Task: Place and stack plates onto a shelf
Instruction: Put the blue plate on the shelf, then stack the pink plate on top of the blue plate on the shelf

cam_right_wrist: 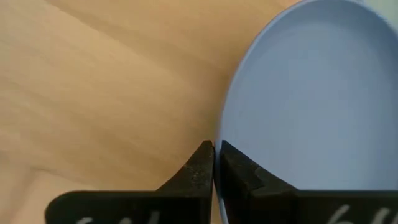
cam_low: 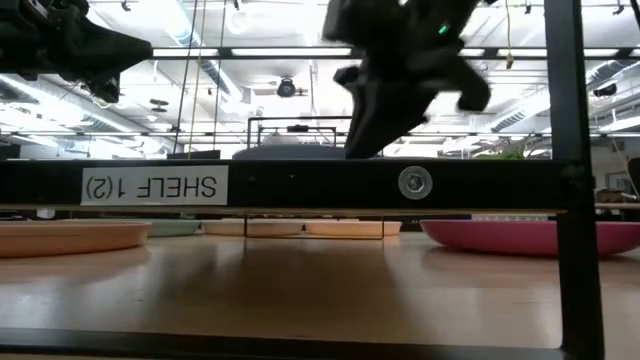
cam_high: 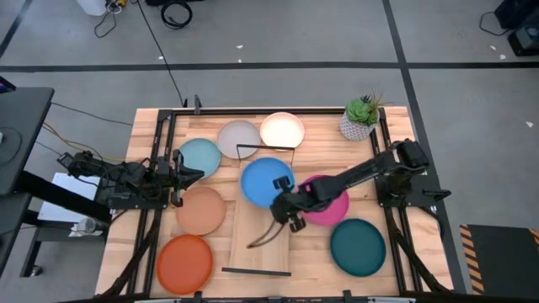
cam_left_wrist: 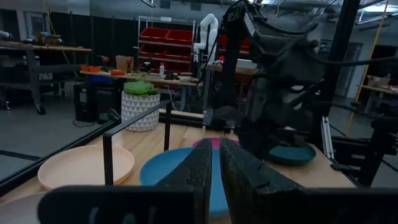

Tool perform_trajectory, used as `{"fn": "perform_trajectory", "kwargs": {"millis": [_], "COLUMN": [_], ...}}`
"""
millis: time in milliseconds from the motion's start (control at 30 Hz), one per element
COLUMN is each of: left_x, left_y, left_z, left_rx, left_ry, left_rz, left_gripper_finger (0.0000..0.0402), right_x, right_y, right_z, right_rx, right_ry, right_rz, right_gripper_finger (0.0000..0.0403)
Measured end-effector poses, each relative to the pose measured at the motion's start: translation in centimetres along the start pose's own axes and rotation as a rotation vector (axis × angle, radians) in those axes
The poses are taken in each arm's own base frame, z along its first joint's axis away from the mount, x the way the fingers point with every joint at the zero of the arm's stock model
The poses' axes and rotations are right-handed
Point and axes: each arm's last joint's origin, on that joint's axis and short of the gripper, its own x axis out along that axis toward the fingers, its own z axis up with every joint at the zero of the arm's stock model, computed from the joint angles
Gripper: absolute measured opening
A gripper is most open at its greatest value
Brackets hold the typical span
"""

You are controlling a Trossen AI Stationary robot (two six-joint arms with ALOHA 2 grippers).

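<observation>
The shelf [cam_high: 261, 244] is a light-wood board with black wire frames at its short ends. The blue plate [cam_high: 263, 181] lies flat on its far half. My right gripper [cam_high: 290, 212] is shut and hangs over the shelf at the plate's near right rim. In the right wrist view its tips [cam_right_wrist: 215, 149] stand right at that rim [cam_right_wrist: 227, 118]. The magenta plate [cam_high: 330, 210] lies partly under the right arm. Light blue [cam_high: 200, 157], grey [cam_high: 238, 137], cream [cam_high: 282, 130], peach [cam_high: 200, 210], orange [cam_high: 184, 261] and dark teal [cam_high: 358, 246] plates lie flat on the table around the shelf. My left gripper [cam_high: 195, 174] waits shut at the left. My right gripper's shut fingertips [cam_right_wrist: 202, 155] point down at the blue plate's near right rim [cam_right_wrist: 222, 134]. I cannot tell whether they touch it. The plate lies flat on the shelf.
A potted green plant [cam_high: 360, 118] stands at the table's far right corner. The near half of the shelf board [cam_low: 300, 290] is bare wood. The near wire frame [cam_high: 257, 271] carries a label in the low view. Black arm mounts stand along both table sides.
</observation>
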Motion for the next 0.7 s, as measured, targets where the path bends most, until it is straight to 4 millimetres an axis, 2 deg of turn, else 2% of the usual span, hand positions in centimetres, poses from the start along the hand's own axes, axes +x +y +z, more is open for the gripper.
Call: {"fn": "perform_trajectory", "kwargs": {"millis": [167,333,400,600,700], "left_x": [0.0,0.0,0.0,0.0,0.0], "left_y": [0.0,0.0,0.0,0.0,0.0], "left_z": [0.0,0.0,-0.1,-0.1,-0.1], "left_rx": [-0.005,-0.004,0.001,0.004,0.004], "left_ry": [0.0,0.0,0.008,0.013,0.014], "left_rz": [0.0,0.0,0.0,0.0,0.0], "left_gripper_finger": [0.0039,0.0039,0.0039,0.0039,0.0039], "right_x": [1.2,1.1,0.2,-4.0,-5.0], "right_y": [-2.1,-2.4,-2.3,-1.5,-0.9], "right_z": [-0.3,-0.4,-0.4,-0.7,-1.6], "right_rx": [0.057,0.081,0.089,0.206,0.297], "right_ry": [0.01,0.016,0.022,0.05,0.12], "right_rz": [0.025,0.034,0.019,-0.018,0.006], "right_gripper_finger": [0.0029,0.0044,0.0061,0.0129,0.0157]}}
